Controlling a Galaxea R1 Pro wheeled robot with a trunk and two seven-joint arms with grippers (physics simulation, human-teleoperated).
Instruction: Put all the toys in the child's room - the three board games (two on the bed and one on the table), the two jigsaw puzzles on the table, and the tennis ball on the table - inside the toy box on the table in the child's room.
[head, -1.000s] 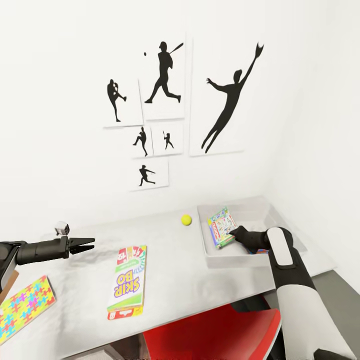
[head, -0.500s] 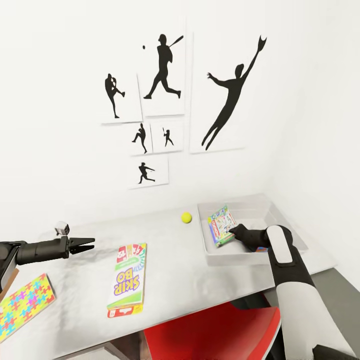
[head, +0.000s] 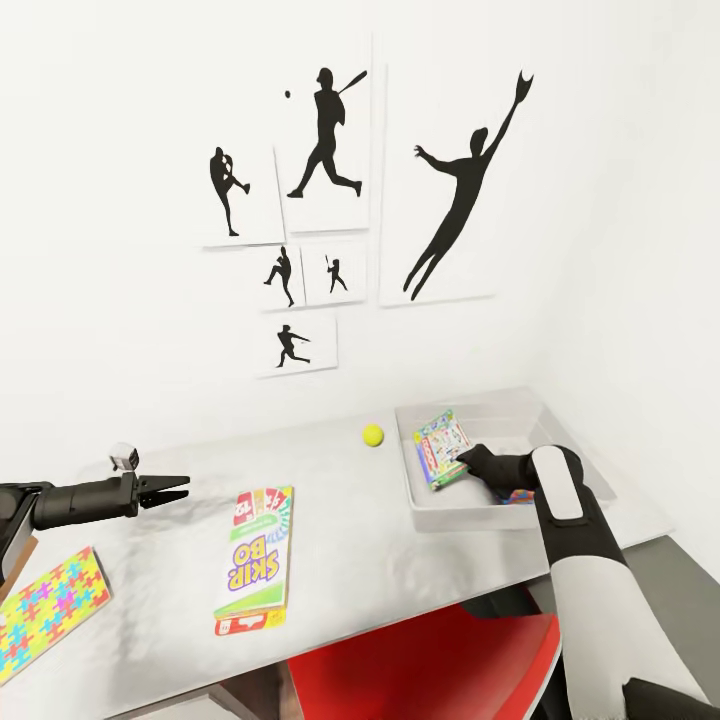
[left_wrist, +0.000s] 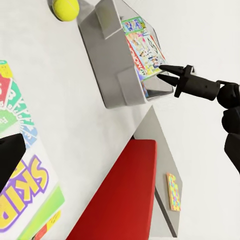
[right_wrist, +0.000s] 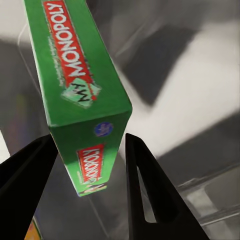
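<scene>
**Monopoly box at the toy box — release stage, right gripper**

Near: red chair (head: 420, 665) tucked under the table (head: 350, 570). Puzzle box (head: 50, 605) sits at the table's left corner, Skip-Bo box (head: 255, 563) flat mid-table. Left gripper (head: 170, 490) hovers above the table left of Skip-Bo, fingers wide apart, holding nothing.

Further back: toy box (head: 450, 505) on the table's right end. Right gripper (left_wrist: 167, 75) is reaching into it, fingers spread either side of the Monopoly box (right_wrist: 80, 75) — wrist view shows a gap on both sides, so I judge it's not clamped. The game leans tilted in the toy box's left part, something colourful under the arm, can't tell what. Tennis ball (head: 373, 435) sits on the table just beside the toy box's back-left corner.

Risks:
- Pulling out at an angle — a finger could catch the game's edge and drag it up the wall.
- Tilted game eats room; later boxes may jam or sit proud.
- Ball rolls if nudged — table edge isn't far.
</scene>
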